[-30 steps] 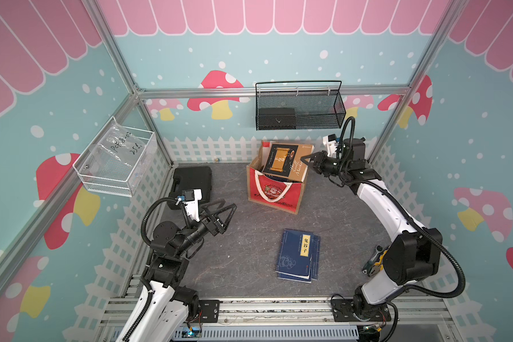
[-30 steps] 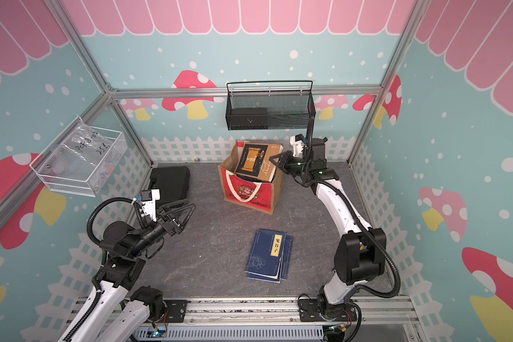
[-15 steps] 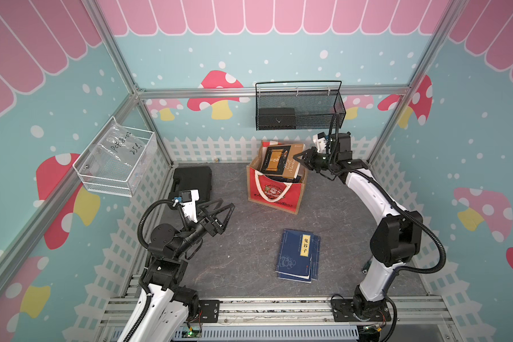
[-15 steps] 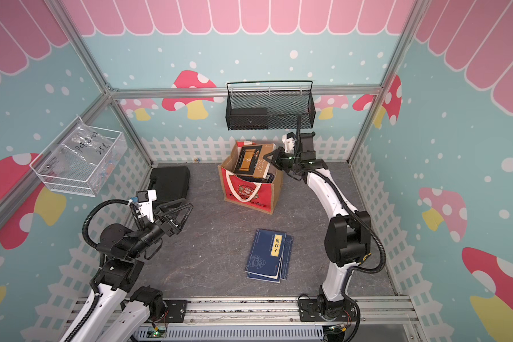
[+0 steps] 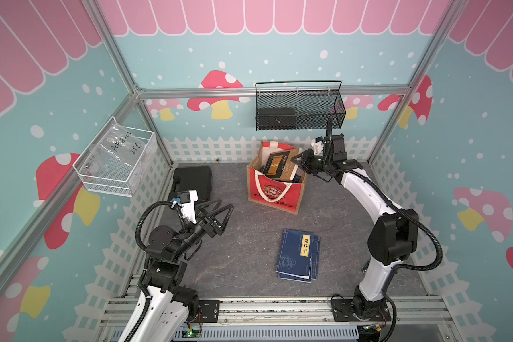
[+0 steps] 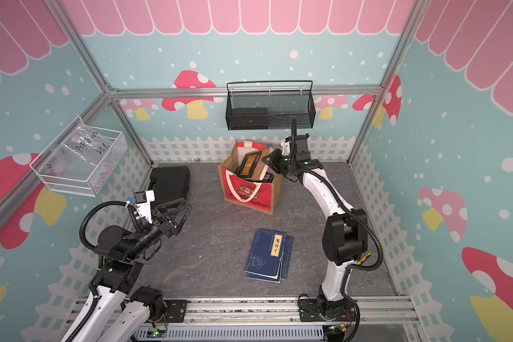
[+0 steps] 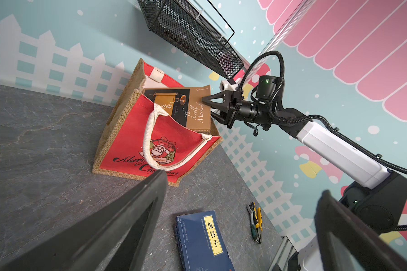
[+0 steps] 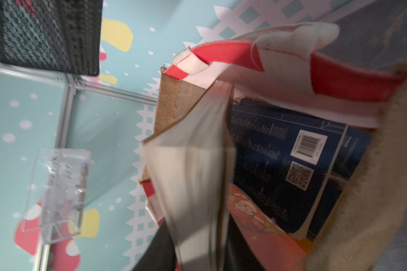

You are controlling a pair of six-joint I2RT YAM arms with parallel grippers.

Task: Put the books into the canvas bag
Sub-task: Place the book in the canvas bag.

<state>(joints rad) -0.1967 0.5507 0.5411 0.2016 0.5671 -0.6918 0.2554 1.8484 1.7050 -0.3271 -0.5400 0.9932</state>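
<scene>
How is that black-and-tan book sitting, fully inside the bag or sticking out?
Sticking out. The black-and-tan book stands tilted in the canvas bag, its upper part well above the rim.

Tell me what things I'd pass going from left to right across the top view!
Clear wire-mesh basket on the side wall → flat black plastic case on the grey floor → boxy red canvas bag with tan jute sides
</scene>
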